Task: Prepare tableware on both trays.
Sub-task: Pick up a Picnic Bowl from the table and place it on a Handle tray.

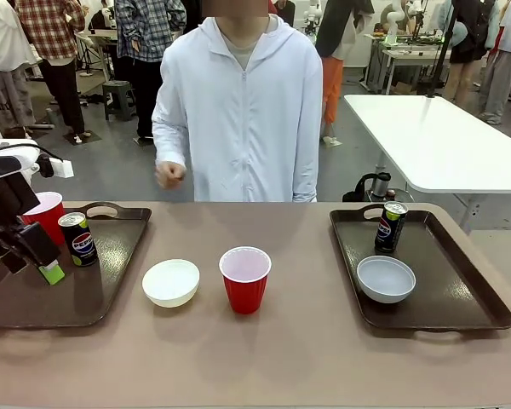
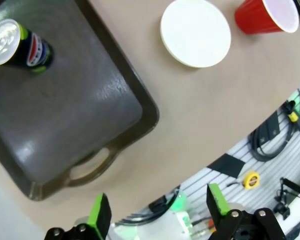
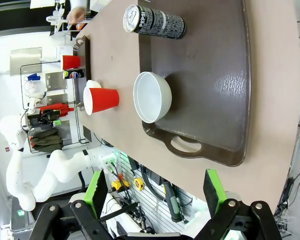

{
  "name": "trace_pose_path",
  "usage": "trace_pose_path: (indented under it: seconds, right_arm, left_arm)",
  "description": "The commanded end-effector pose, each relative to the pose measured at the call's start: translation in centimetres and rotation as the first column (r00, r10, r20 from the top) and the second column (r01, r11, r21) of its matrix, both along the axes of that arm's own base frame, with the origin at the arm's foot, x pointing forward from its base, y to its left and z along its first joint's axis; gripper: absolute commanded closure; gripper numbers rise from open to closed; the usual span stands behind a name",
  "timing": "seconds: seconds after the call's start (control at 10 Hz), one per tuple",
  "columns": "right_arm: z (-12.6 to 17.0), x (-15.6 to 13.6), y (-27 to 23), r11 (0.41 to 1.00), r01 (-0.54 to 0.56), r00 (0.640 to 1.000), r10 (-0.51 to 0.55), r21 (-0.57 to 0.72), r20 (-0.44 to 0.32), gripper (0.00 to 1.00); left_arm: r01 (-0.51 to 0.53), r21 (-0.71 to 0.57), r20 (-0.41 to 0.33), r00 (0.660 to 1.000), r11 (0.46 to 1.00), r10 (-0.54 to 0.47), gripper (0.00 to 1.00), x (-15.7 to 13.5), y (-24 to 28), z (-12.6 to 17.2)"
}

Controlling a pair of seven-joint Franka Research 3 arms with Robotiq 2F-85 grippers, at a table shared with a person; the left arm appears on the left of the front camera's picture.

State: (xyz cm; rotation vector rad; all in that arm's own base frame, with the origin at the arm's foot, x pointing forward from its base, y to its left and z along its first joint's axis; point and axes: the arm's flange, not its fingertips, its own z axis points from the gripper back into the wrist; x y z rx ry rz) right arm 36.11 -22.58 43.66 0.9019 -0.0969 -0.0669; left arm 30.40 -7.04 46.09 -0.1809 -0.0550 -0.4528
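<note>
The left tray (image 1: 102, 290) carries a red cup (image 1: 47, 213) and a dark can (image 1: 78, 239). My left gripper (image 1: 38, 260) hovers open and empty over this tray's left part, just in front of the cup. In its wrist view the left gripper (image 2: 159, 210) sits off the tray's (image 2: 65, 115) handle end, near the table edge. On the bare table stand a cream-white bowl (image 1: 171, 282) and a second red cup (image 1: 245, 279). The right tray (image 1: 460, 298) bears a can (image 1: 391, 227) and a pale grey bowl (image 1: 386, 279). Off that tray's (image 3: 215, 75) handle end, my right gripper (image 3: 155, 192) stands open, empty.
A person in a pale zip jacket stands at the far side, one hand (image 1: 170, 175) raised near the waist, away from the table. Bare tabletop lies between the trays and along the near edge. A white table (image 1: 434, 136) stands behind at the right.
</note>
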Motion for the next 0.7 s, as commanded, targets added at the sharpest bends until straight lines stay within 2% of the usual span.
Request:
trace_pose_path:
  seconds: [0.0,0.1,0.2,0.4,0.6]
  right_arm:
    - [-0.1,-0.4,0.3,1.0,-0.009,1.0,0.009,0.003,0.008,0.0]
    - [-0.1,-0.4,0.3,1.0,-0.009,1.0,0.009,0.003,0.008,0.0]
    - [-0.1,-0.4,0.3,1.0,-0.009,1.0,0.009,0.003,0.008,0.0]
    - [-0.1,-0.4,0.3,1.0,-0.009,1.0,0.009,0.003,0.008,0.0]
    - [-0.1,-0.4,0.3,1.0,-0.009,1.0,0.009,0.003,0.008,0.0]
  left_arm:
    - [-0.082,0.095,-0.028,0.996,0.992,0.085,0.0,1.5,-1.2,0.4]
    - [-0.098,0.111,-0.073,0.992,0.989,0.106,0.0,2.9,-2.4,0.9]
    - [-0.116,0.12,-0.081,0.989,0.986,0.126,0.0,4.2,-3.6,1.6]
    - [-0.147,0.136,-0.059,0.986,0.98,0.156,0.0,6.8,-6.3,2.1]
    - [-0.137,0.134,-0.028,0.989,0.981,0.142,0.0,8.6,-9.4,0.7]
